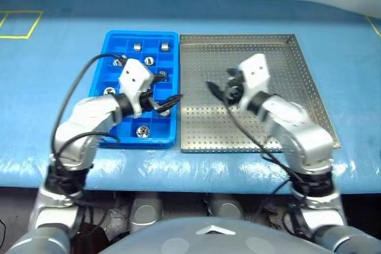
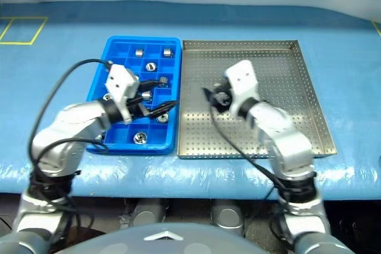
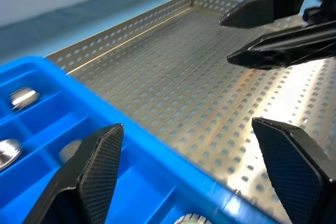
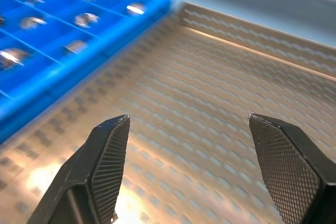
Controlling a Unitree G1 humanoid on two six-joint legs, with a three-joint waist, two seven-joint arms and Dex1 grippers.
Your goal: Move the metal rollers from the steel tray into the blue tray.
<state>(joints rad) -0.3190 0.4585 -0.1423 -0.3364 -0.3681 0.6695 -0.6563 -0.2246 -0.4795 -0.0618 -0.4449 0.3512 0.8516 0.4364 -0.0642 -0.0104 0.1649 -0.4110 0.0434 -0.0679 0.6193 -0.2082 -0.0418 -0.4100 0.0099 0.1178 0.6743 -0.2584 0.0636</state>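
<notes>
Several metal rollers (image 1: 142,131) sit in compartments of the blue tray (image 1: 116,41), under and around the left gripper (image 1: 169,103), whose fingers are spread and empty. Beside it, the right gripper (image 1: 218,89) hovers empty, fingers apart, over the steel tray (image 1: 286,69).

Blue tray (image 1: 113,46) sits left of centre, a bright plastic grid of small square compartments, flat on the table. Shiny little rollers (image 1: 137,46) are scattered through its cells, one each. Steel tray (image 1: 280,63) lies right beside it, centre-right, perforated floor, low rim, and its visible floor looks bare.
</notes>
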